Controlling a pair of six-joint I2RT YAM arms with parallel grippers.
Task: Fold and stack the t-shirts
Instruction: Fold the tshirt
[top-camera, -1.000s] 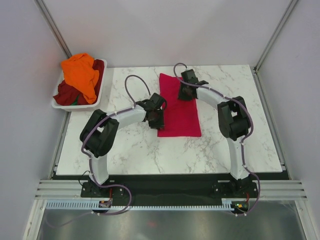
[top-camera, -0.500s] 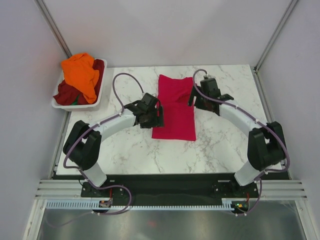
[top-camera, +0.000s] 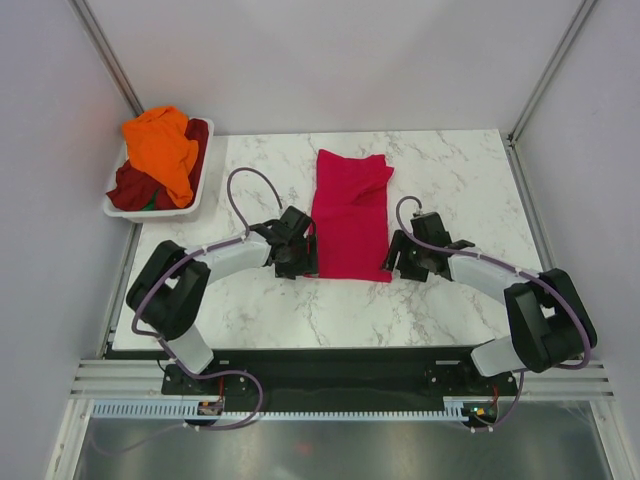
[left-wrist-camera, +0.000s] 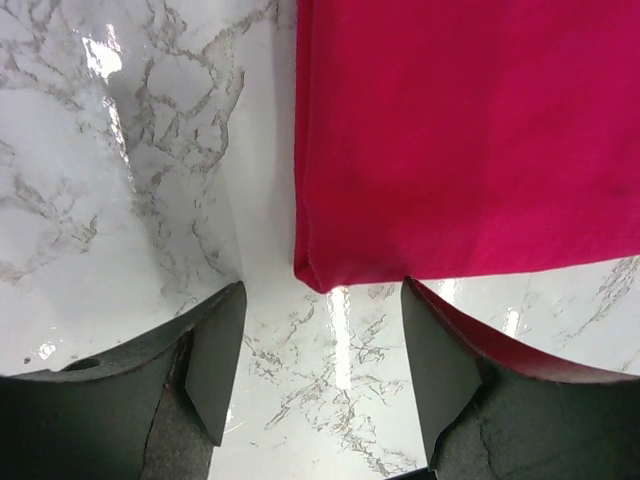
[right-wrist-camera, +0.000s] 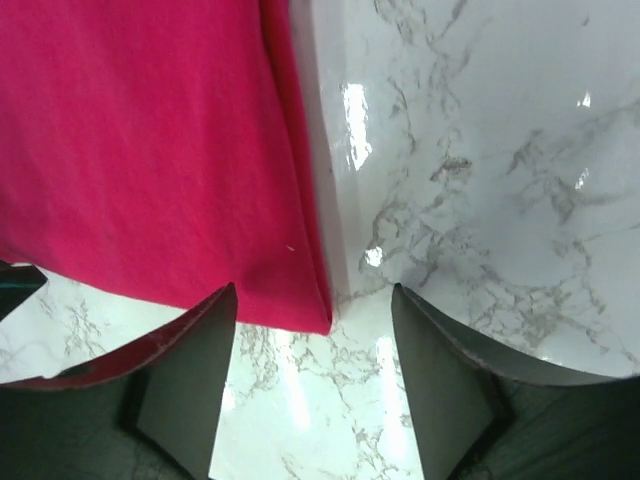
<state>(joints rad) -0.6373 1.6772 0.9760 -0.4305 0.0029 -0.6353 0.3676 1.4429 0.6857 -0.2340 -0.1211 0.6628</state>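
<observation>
Our left gripper stands wide open and empty over the near left corner of the folded crimson-pink t-shirt, and our right gripper gapes equally wide and empty at its near right corner. We see that shirt lying flat mid-table. The orange t-shirt and maroon t-shirt are heaped in the white basket at the far left.

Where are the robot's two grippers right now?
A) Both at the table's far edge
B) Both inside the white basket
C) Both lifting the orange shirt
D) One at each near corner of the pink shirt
D: the left gripper and the right gripper each sit open at a near corner of the flat pink shirt.
</observation>
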